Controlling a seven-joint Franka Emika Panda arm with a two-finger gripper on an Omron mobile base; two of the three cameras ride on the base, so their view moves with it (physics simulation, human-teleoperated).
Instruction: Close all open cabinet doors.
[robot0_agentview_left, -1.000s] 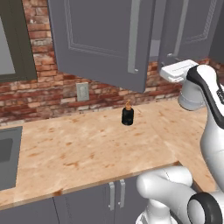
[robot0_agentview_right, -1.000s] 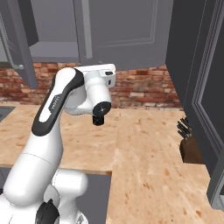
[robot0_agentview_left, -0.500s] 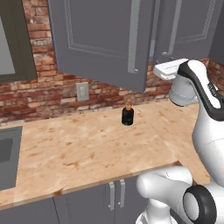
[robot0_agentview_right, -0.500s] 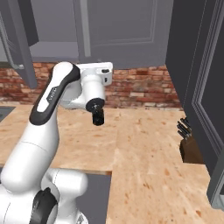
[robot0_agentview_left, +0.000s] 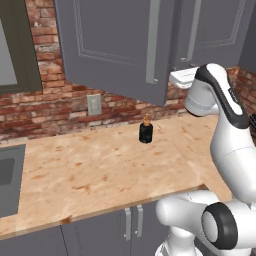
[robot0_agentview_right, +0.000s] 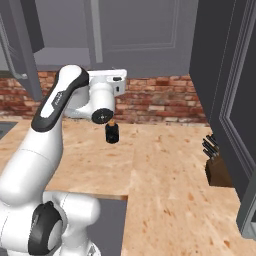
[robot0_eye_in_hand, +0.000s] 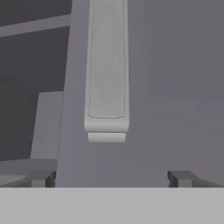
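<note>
1. Cabinet doors, slate-grey, upper row above the desk (robot0_agentview_left: 100, 175). One door (robot0_agentview_left: 112, 45) hangs ajar in the left base view, swung out from the brick wall (robot0_agentview_left: 60, 105), its lower edge over the desk's back half. Silver bar handle (robot0_agentview_left: 153, 42) runs vertically near its right edge.
2. Second door (robot0_agentview_right: 227, 85), ajar, at 3 o'clock in the right base view, dark and close to the camera.
3. Handle (robot0_eye_in_hand: 106, 65), hand view: pale bar reaching down from 12 o'clock, its lower end at the centre of the frame.
4. Fingers (robot0_eye_in_hand: 109, 178): spread wide apart, nothing between them; one tip (robot0_eye_in_hand: 41, 178) at 7 o'clock, the other at 5 o'clock, door face behind.
5. Bottle (robot0_agentview_left: 145, 131), small, dark, capped; upright at the desk's rear, below the ajar door.
6. Knife block (robot0_agentview_right: 216, 167), brown, at 3 o'clock on the desk, right base view.
7. Wall outlet (robot0_agentview_left: 94, 104), on the brick, at 10 o'clock from the bottle.
</note>
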